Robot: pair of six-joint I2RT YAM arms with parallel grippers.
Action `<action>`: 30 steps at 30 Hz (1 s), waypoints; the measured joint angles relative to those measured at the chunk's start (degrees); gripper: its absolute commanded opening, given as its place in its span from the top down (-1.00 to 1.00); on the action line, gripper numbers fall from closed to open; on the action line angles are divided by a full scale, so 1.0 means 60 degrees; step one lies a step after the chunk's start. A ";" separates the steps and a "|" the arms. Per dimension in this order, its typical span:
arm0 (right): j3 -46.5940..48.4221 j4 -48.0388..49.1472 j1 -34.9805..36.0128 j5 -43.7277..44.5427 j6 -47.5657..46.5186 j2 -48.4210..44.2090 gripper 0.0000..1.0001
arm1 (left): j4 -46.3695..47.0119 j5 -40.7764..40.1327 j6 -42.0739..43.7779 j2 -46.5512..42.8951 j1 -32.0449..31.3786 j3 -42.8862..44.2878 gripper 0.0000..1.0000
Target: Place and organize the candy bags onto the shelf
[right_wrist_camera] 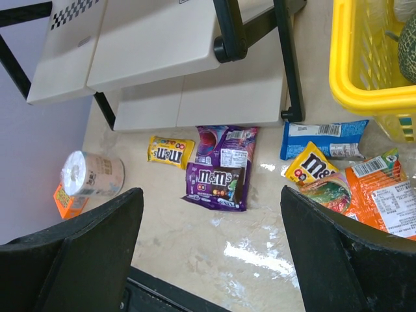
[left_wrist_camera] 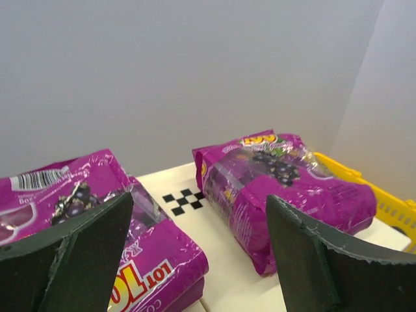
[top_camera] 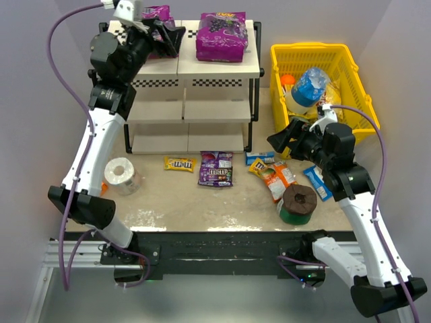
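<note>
Both large purple bags (top_camera: 221, 35) lie flat on the shelf's (top_camera: 215, 84) top board, side by side. The left gripper (top_camera: 165, 37) hangs at the left one, jaws spread, pinching nothing. The right gripper (top_camera: 283, 138), also spread and empty, hovers right of the shelf beside the yellow basket (top_camera: 350, 67). The dark-purple M&M's bag (top_camera: 216, 168) lies just in front of the shelf, down and left of the right gripper, long axis pointing away from the shelf. The right arm is nearer, I'd say. The lower boards offer room, but the shelf's black posts crowd the way in.

Pale lavender walls (top_camera: 27, 101) around a glossy beige tabletop (top_camera: 175, 202)
</note>
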 measured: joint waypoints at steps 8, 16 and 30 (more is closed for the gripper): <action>-0.0004 0.0000 0.0004 -0.0004 0.0004 -0.0051 -0.80 | -0.1140 -0.1934 0.1249 0.0135 -0.0426 -0.0153 -0.72; -0.0029 0.0029 0.0004 -0.0004 0.0029 -0.0051 -0.79 | -0.1362 -0.3337 0.2091 0.0087 -0.0528 -0.0375 -0.60; -0.0164 0.0073 0.0004 -0.0004 0.0084 -0.0051 -0.79 | -0.1530 -0.3854 0.2419 -0.0204 -0.0535 -0.0543 -0.62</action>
